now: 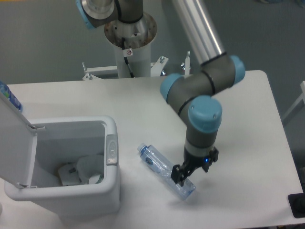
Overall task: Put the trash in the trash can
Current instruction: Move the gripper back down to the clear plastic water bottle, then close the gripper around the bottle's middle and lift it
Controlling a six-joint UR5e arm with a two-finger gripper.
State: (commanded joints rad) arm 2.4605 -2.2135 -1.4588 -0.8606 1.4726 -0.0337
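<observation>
Silver-grey arm (198, 28), light-blue joint caps, black claw (185, 172).

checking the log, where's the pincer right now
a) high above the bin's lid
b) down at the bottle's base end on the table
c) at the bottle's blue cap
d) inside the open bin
b: the pincer is low over the end of the bottle away from its cap, well right of the trash can.

Lighting: even, diffuse, from overhead; white table (238, 95) bright without glare. Shadows: soft, faint, beneath arm and trash can (112, 191). Focus: slightly soft overall, no motion blur.
</observation>
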